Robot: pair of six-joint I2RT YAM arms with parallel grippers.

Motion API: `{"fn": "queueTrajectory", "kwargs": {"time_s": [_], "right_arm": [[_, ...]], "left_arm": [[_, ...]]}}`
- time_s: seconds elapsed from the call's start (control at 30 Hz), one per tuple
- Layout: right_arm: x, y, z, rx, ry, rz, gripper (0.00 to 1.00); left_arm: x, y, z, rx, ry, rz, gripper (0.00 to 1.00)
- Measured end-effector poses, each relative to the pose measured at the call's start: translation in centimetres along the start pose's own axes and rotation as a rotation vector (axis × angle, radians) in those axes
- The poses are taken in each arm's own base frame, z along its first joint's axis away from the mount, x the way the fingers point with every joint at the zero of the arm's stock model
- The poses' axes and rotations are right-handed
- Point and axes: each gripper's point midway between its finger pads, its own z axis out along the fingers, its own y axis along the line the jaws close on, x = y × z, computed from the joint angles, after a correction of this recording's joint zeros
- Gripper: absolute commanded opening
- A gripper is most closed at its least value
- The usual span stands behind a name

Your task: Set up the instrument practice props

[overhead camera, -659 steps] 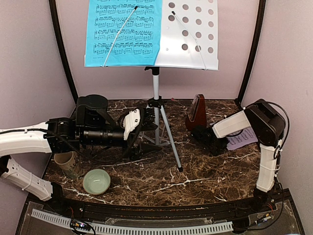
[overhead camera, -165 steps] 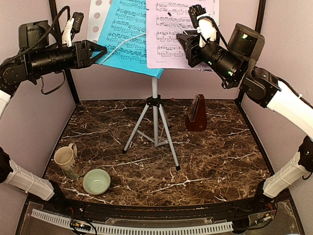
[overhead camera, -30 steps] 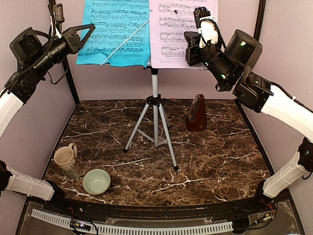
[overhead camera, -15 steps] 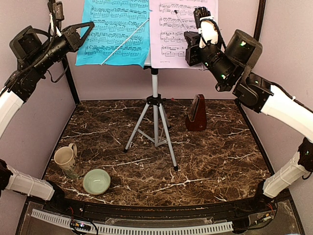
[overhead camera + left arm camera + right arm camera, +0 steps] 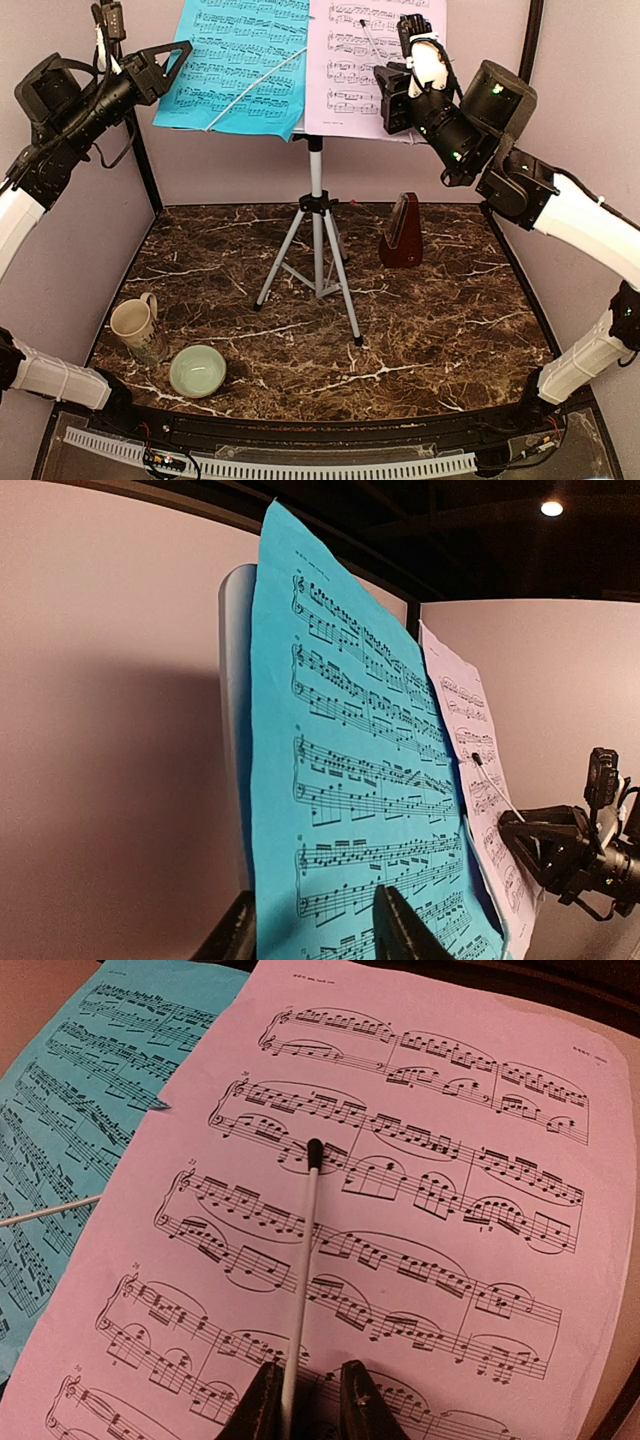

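Observation:
The silver tripod music stand [image 5: 318, 250] stands mid-table. The blue page [image 5: 240, 60] lies on the left of its desk and the pink page [image 5: 350, 70] on the right, each under a white wire arm. The desk's pale edge [image 5: 235, 730] shows behind the blue page [image 5: 340, 780]. My left gripper [image 5: 172, 58] is open, its jaws [image 5: 312, 898] astride the blue page's left edge. My right gripper [image 5: 385, 85] is narrowly open at the pink page [image 5: 400, 1210], the wire arm [image 5: 305, 1260] between its fingers [image 5: 262, 1405]. The dark-red metronome [image 5: 403, 232] stands right of the tripod.
A beige mug [image 5: 135, 328] and a pale green bowl [image 5: 197, 370] sit at the front left of the marble table [image 5: 440, 330]. Black frame posts stand at both back corners. Pink walls close in the back and sides.
The left gripper has moved far up to the blue page's edge, and the blue page has tilted a little. The right gripper has risen from the table to the music stand.

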Motion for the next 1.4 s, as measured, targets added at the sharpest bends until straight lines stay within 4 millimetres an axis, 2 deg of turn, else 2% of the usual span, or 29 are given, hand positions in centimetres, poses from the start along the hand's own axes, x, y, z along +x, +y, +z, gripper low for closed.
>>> {"fn": "queueTrajectory", "kwargs": {"time_s": [0.1, 0.27, 0.43, 0.63, 0.77, 0.83, 0.97, 1.07, 1.17, 1.3, 1.4], "right_arm": [[0.0, 0.0, 0.0, -0.001, 0.000, 0.003, 0.26], [0.0, 0.1, 0.0, -0.005, -0.001, 0.002, 0.38], [-0.1, 0.2, 0.0, -0.015, -0.004, 0.002, 0.42], [-0.2, 0.4, -0.1, -0.027, -0.011, 0.004, 0.41], [-0.2, 0.4, -0.1, -0.028, -0.008, 0.003, 0.38], [-0.2, 0.4, -0.1, -0.028, -0.007, 0.003, 0.36], [-0.1, 0.3, -0.1, -0.024, -0.003, -0.001, 0.32], [-0.1, 0.3, -0.1, -0.021, -0.002, -0.001, 0.31], [0.0, 0.3, -0.1, -0.019, -0.001, -0.002, 0.29], [0.0, 0.1, -0.1, -0.011, 0.002, -0.003, 0.28], [0.0, 0.1, -0.1, -0.007, 0.003, -0.004, 0.28]], "left_arm": [[-0.4, 0.1, -0.3, -0.011, -0.009, 0.001, 0.43], [-0.8, 0.0, -1.4, -0.028, -0.016, 0.006, 0.52], [-1.2, 0.0, -2.5, -0.045, -0.012, 0.030, 0.57], [-2.0, -1.1, -2.9, -0.005, 0.046, 0.089, 0.50], [-2.1, -2.9, -2.8, 0.045, 0.091, 0.143, 0.50], [-1.7, -4.8, -2.3, 0.091, 0.119, 0.170, 0.49], [0.0, -9.5, -0.2, 0.194, 0.196, 0.239, 0.44], [2.2, -11.2, 1.2, 0.209, 0.253, 0.297, 0.44], [4.6, -12.4, 2.6, 0.195, 0.314, 0.367, 0.43], [7.1, -13.1, 4.2, 0.152, 0.365, 0.441, 0.41], [7.6, -12.7, 4.7, 0.110, 0.374, 0.478, 0.39]]}}
